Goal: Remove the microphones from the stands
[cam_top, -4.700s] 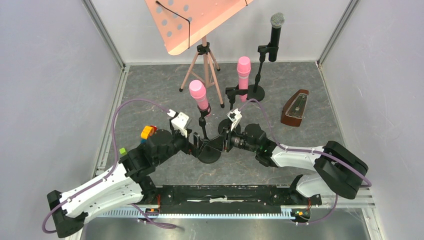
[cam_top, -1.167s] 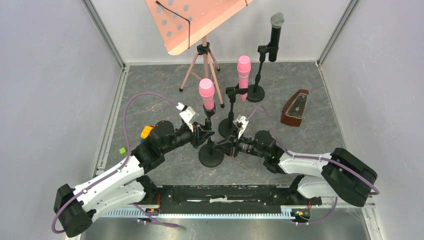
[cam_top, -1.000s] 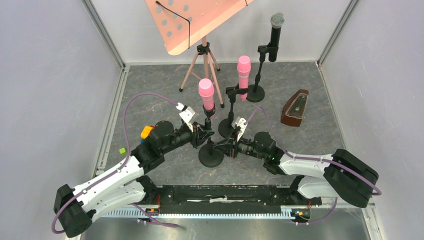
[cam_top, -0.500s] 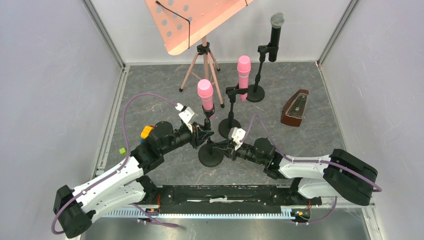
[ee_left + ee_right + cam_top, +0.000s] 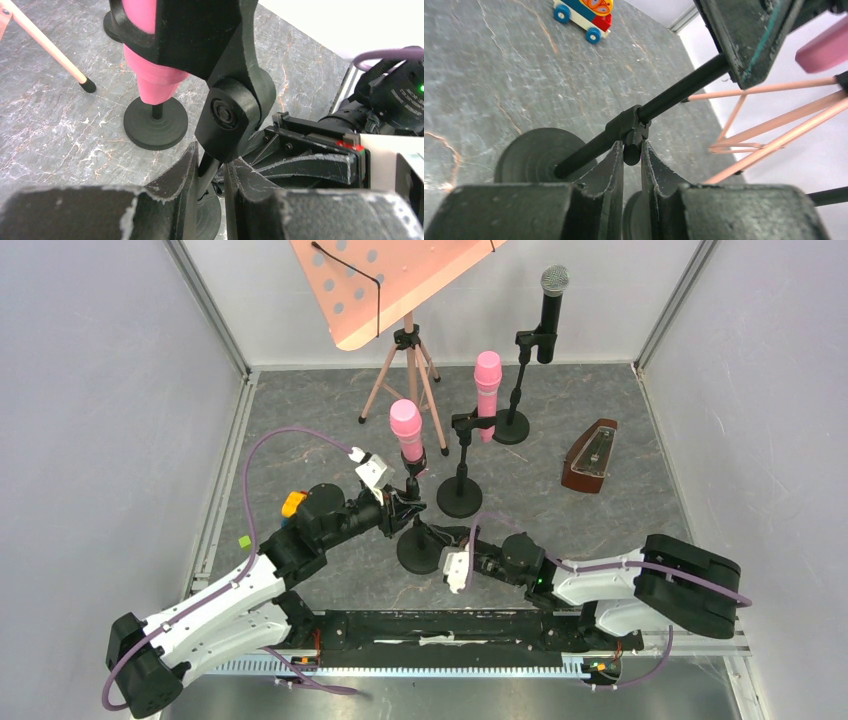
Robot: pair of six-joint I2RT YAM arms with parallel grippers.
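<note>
The nearest pink microphone (image 5: pixel 405 430) stands head up in the black clip (image 5: pixel 220 50) of a stand (image 5: pixel 420 552) with a round black base. My left gripper (image 5: pixel 408 508) is shut on the stand's thin pole (image 5: pixel 210 170) just under the clip's pivot, the microphone's tapered tail (image 5: pixel 150 75) directly above it. My right gripper (image 5: pixel 436 538) reaches in low from the right. It is shut on the small black knob (image 5: pixel 631 154) of the collar on the lower pole (image 5: pixel 659 105), close above the base (image 5: pixel 531 152).
Behind stand a second pink microphone (image 5: pixel 487 375) and a black microphone (image 5: pixel 552 300), each on its own stand, and a pink music stand (image 5: pixel 390 280) on a tripod. A brown metronome (image 5: pixel 590 455) is at the right, a toy car (image 5: pixel 294 504) and green block (image 5: pixel 244 541) at the left.
My right wrist has rolled over and dropped lower and nearer, its white camera now below the gripper. The pink microphone has shifted slightly right. The left arm has shifted and risen a little, and its gripper has closed.
</note>
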